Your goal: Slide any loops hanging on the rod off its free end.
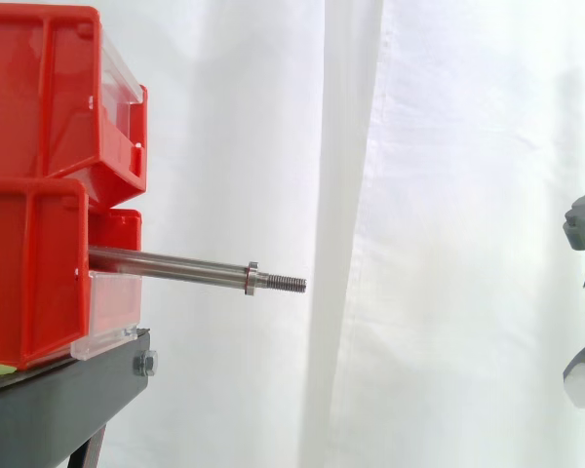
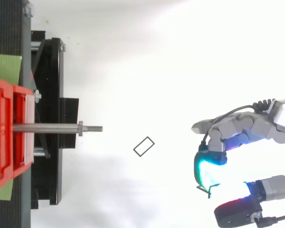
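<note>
White curtain (image 1: 448, 146) backs a bare rod (image 1: 175, 263) (one loop (image 2: 143, 146) lies beyond its tip). Whether the hand (image 2: 247, 128) grips anything cannot be told; the rod could be struck by a needless reach.

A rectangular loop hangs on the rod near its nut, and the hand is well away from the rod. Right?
No. The rod is bare; the top view shows the rectangular loop off it, between its free end and the hand.
</note>
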Controlling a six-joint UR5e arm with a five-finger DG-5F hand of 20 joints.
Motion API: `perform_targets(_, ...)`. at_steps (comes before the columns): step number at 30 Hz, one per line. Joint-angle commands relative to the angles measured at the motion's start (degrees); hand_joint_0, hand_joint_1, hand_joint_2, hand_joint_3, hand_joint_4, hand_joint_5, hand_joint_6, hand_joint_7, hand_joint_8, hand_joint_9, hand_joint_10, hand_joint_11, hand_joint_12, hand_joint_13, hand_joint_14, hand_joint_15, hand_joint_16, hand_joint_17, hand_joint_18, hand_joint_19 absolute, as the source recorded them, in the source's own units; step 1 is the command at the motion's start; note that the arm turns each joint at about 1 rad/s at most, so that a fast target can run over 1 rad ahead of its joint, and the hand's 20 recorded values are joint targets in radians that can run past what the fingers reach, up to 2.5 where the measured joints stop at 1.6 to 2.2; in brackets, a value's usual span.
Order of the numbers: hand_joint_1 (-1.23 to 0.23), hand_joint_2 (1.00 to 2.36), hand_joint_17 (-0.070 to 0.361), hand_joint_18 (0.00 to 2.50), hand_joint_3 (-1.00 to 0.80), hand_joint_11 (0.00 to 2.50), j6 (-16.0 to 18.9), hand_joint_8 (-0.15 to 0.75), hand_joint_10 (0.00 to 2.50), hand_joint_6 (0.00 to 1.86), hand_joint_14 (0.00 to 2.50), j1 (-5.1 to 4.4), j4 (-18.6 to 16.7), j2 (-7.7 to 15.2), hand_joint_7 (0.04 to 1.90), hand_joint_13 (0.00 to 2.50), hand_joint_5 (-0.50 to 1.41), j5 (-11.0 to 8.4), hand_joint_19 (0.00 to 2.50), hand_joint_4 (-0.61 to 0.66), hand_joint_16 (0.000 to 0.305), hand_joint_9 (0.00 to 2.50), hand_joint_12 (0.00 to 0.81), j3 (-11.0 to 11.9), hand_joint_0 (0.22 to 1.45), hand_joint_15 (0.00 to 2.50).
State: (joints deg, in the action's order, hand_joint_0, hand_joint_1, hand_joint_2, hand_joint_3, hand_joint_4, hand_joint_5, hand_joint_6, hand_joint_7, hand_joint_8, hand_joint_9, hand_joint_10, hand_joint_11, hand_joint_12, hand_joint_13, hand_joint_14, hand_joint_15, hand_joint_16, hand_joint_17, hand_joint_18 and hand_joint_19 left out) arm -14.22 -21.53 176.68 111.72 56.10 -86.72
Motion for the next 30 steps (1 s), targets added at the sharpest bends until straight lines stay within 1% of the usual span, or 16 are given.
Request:
perform_targets(1, -0.67, 1.02, 0.105, 0.49, -0.29, 0.28, -0.72, 0.342, 0.01, 0.88, 0.0, 0.0, -0.02, -0.01, 1.17, 0.52, -0.16, 0.06, 0.08, 0.13, 0.047, 0.91, 0.345, 0.06, 0.58, 0.0)
perform_targets(7, -0.67, 1.02, 0.105, 0.5, -0.29, 0.27, -0.99, 0.336, 0.01, 0.88, 0.0, 0.0, -0.02, -0.01, 1.18, 0.53, -0.16, 0.06, 0.08, 0.12, 0.047, 0.89, 0.343, 0.06, 0.58, 0.0)
perform_targets(10, -0.67, 1.01, 0.104, 0.5, -0.3, 0.39, -0.99, 0.356, 0.01, 0.88, 0.0, 0.0, -0.02, 0.07, 1.18, 0.56, -0.16, 0.06, 0.08, 0.11, 0.046, 1.09, 0.333, 0.06, 0.59, 0.0)
perform_targets(11, -0.67, 1.01, 0.104, 0.5, -0.3, 0.41, -0.99, 0.356, 0.01, 0.88, 0.0, 0.0, -0.02, -0.01, 1.18, 0.57, -0.17, 0.06, 0.07, 0.11, 0.046, 1.12, 0.333, -0.03, 0.59, 0.0)
perform_targets(13, -0.67, 1.01, 0.104, 0.5, -0.3, 0.43, -0.99, 0.353, 0.02, 0.88, 0.0, 0.0, -0.02, -0.01, 1.18, 0.57, -0.17, 0.06, 0.08, 0.11, 0.046, 1.13, 0.334, 0.06, 0.59, 0.0)
perform_targets(19, -0.66, 1.01, 0.105, 0.51, -0.3, 0.4, -0.99, 0.338, 0.01, 0.88, 0.0, 0.0, -0.02, -0.01, 1.16, 0.58, -0.17, 0.06, 0.09, 0.11, 0.047, 1.0, 0.337, -0.03, 0.59, 0.0)
perform_targets(30, -0.65, 1.02, 0.105, 0.57, -0.27, 0.41, -0.99, 0.341, 0.01, 0.89, 0.0, 0.0, -0.02, -0.01, 1.15, 0.62, -0.17, 0.06, 0.12, 0.12, 0.047, 0.98, 0.333, 0.06, 0.58, 0.01)
